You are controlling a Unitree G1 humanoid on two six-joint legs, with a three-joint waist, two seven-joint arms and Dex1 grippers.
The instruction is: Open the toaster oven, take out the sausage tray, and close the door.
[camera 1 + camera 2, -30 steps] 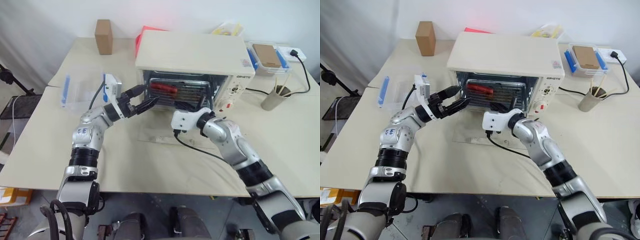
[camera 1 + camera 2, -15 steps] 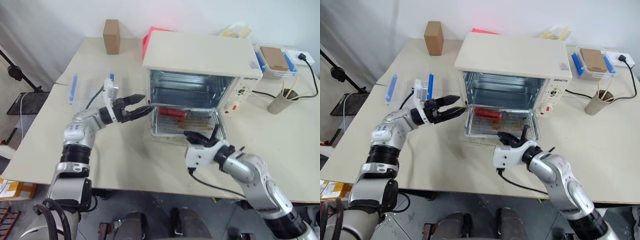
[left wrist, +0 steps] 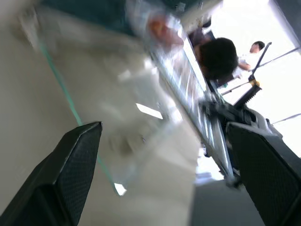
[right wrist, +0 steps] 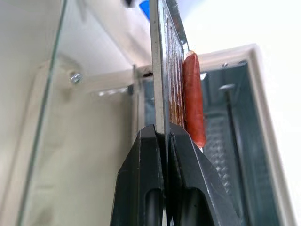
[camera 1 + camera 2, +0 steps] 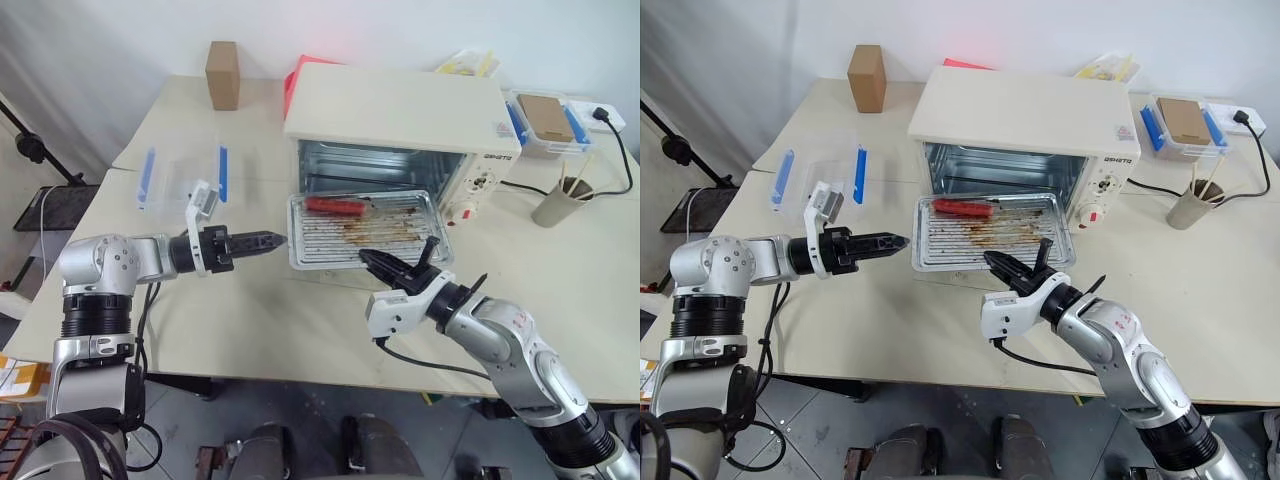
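Right claw [image 5: 1015, 268] is clamping shut on the near rim of the sausage tray [image 5: 990, 232], holding it level out in front of the toaster oven [image 5: 1025, 135], over the lowered door [image 5: 340, 278] whose glass is lying flat on the desk [image 5: 890, 320] under the tray. In the right wrist view both black fingers [image 4: 141, 179] are pinching the tray's thin metal edge, the red sausage [image 4: 194, 99] lying along the tray's far side, toward the oven mouth. Tray is showing brown grease streaks. Oven is sitting toward the far edge of the desk, cavity open, knobs and red mark on its right panel. Left claw [image 5: 898, 241] is hanging above the desk just beside the tray's left end, not touching it, pointing toward the tray; in the left wrist view its two fingers [image 3: 70, 174] are standing wide apart with nothing between them. Clear plastic box [image 5: 180, 175] with blue clips is sitting toward the desk's left edge. Brown cardboard box [image 5: 222, 73] is standing near the far left corner. Paper cup [image 5: 558, 198] with sticks is sitting toward the right edge, a second clear box [image 5: 545, 118] with blue clips behind it near the far right corner.
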